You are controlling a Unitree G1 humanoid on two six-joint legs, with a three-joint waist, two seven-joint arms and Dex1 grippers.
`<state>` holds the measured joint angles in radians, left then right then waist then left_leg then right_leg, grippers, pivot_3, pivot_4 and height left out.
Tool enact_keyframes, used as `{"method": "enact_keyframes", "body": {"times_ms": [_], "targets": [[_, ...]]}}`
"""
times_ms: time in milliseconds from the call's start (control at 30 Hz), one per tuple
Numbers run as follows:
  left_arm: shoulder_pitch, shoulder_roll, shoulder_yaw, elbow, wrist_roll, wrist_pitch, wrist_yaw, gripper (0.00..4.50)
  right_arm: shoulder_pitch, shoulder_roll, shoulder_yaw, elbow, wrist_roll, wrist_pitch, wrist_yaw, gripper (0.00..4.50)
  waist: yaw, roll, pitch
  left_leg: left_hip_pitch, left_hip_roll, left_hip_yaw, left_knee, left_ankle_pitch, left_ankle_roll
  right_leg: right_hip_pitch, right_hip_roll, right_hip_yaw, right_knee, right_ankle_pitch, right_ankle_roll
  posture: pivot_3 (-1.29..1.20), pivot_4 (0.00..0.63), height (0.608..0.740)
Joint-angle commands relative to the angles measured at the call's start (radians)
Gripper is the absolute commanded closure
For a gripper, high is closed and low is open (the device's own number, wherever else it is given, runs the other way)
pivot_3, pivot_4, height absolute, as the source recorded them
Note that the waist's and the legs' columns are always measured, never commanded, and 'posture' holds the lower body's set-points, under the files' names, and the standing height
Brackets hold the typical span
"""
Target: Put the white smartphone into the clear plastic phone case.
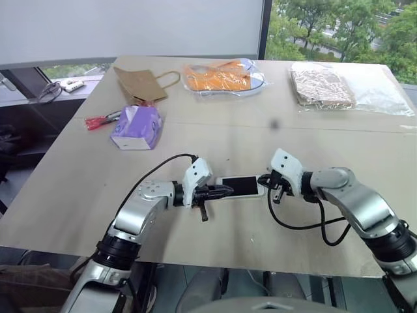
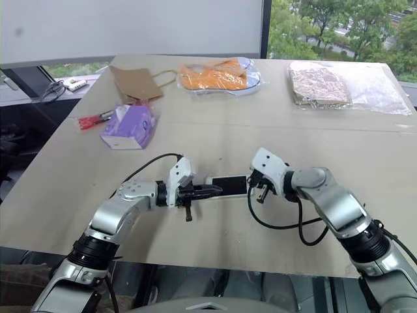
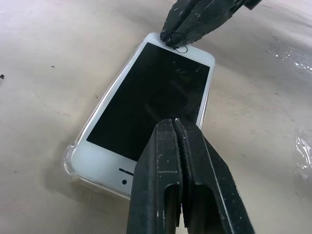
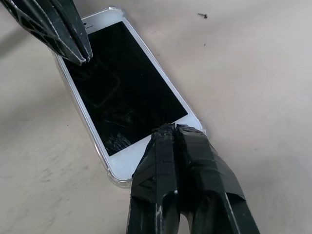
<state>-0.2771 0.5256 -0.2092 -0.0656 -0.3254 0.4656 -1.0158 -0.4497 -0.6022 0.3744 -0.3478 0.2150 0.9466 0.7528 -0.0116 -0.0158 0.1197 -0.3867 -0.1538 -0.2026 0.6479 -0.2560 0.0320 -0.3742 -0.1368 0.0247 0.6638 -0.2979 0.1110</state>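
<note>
The white smartphone (image 1: 240, 186) lies flat, screen up, near the table's front edge, between my two grippers. It sits inside the clear plastic phone case (image 3: 68, 158), whose glossy rim shows around its edges and corners. My left gripper (image 3: 174, 122) is shut, with its tips over one end of the black screen. From the other side my right gripper (image 4: 169, 127) is shut too, and its tips rest on the phone's opposite white end. Neither gripper has the phone between its fingers.
A purple tissue pack (image 1: 136, 127) and a red item (image 1: 98, 121) lie to the left. At the back of the table are a brown paper bag (image 1: 140, 83), an orange item in clear plastic (image 1: 220, 76) and a patterned pack in a bag (image 1: 322, 87).
</note>
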Motion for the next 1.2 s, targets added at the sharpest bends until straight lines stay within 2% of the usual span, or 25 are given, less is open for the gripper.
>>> {"method": "enact_keyframes", "body": {"times_ms": [33, 367, 467, 600, 700, 800, 933, 1067, 1133, 1200], "targets": [[0.022, 0.011, -0.013, -0.003, 0.021, 0.011, 0.013, 4.42, 0.037, 0.006, 0.089, 0.147, 0.011, 0.119, 0.027, 4.50, 0.000, -0.001, -0.002, 0.003, 0.000, 0.000, -0.001, 0.000, 0.000, 0.003, 0.000, 0.000, -0.001, 0.000, 0.000, 0.00, 0.150, 0.740], [0.030, 0.004, -0.007, -0.010, 0.024, 0.007, 0.037, 4.42, 0.038, -0.012, 0.186, 0.317, -0.087, 0.039, 0.035, 4.50, 0.002, 0.000, -0.024, 0.011, 0.000, 0.000, -0.003, -0.004, 0.006, 0.012, 0.000, 0.000, -0.003, 0.000, 0.000, 0.00, 0.150, 0.740], [0.033, 0.006, -0.011, -0.007, 0.030, 0.000, 0.039, 4.42, 0.048, -0.053, 0.198, 0.275, -0.157, -0.088, 0.024, 4.50, 0.006, -0.003, -0.028, 0.016, 0.000, 0.000, -0.007, -0.005, 0.007, 0.015, 0.000, 0.000, -0.004, -0.001, 0.001, 0.00, 0.150, 0.740], [0.029, 0.008, -0.019, 0.011, 0.042, -0.010, 0.035, 4.42, 0.099, -0.077, 0.090, 0.082, -0.068, -0.124, 0.075, 4.50, 0.026, -0.006, -0.027, 0.017, 0.000, 0.000, -0.008, -0.005, 0.007, 0.015, 0.000, 0.001, -0.005, -0.001, 0.001, 0.00, 0.150, 0.740], [0.028, 0.006, -0.025, 0.022, 0.046, -0.019, 0.034, 4.42, 0.130, -0.113, 0.072, -0.023, -0.018, -0.083, 0.123, 4.50, 0.027, 0.001, -0.019, 0.015, 0.000, 0.001, -0.009, -0.005, 0.007, 0.013, 0.000, 0.001, -0.007, -0.001, 0.001, 0.00, 0.150, 0.740], [0.023, 0.007, -0.028, 0.032, 0.049, -0.024, 0.026, 4.42, 0.141, -0.121, 0.101, -0.004, -0.056, -0.128, 0.120, 4.50, 0.025, 0.004, -0.014, 0.014, 0.001, 0.001, -0.012, -0.005, 0.007, 0.012, 0.000, 0.001, -0.007, -0.001, 0.001, 0.00, 0.150, 0.740], [0.011, 0.008, -0.027, 0.046, 0.052, -0.029, 0.020, 4.42, 0.125, -0.070, 0.055, 0.023, -0.037, -0.119, 0.090, 4.50, 0.026, 0.002, -0.011, 0.014, 0.001, 0.001, -0.012, -0.005, 0.007, 0.012, 0.000, 0.001, -0.009, -0.001, 0.001, 0.00, 0.150, 0.740], [0.012, 0.009, -0.027, 0.048, 0.054, -0.038, 0.017, 4.42, 0.121, -0.102, 0.097, 0.058, -0.107, -0.156, 0.090, 4.50, 0.026, 0.004, -0.008, 0.014, 0.001, 0.001, -0.012, -0.005, 0.007, 0.012, 0.000, 0.000, -0.009, -0.001, 0.001, 0.00, 0.150, 0.740], [0.019, -0.010, -0.003, 0.038, 0.031, -0.067, 0.021, 4.42, 0.146, -0.076, 0.044, 0.052, -0.089, -0.251, 0.073, 4.50, 0.026, 0.004, -0.007, 0.014, 0.001, 0.000, -0.012, -0.005, 0.007, 0.012, 0.000, 0.000, -0.009, -0.001, 0.001, 0.00, 0.150, 0.740], [0.020, -0.045, 0.053, 0.015, -0.017, -0.087, 0.045, 4.42, 0.190, -0.004, -0.095, -0.001, -0.008, -0.313, 0.027, 4.50, 0.027, 0.003, -0.002, 0.014, 0.001, 0.000, -0.012, -0.005, 0.007, 0.012, 0.000, 0.000, -0.009, -0.001, 0.001, 0.00, 0.150, 0.740]]}}
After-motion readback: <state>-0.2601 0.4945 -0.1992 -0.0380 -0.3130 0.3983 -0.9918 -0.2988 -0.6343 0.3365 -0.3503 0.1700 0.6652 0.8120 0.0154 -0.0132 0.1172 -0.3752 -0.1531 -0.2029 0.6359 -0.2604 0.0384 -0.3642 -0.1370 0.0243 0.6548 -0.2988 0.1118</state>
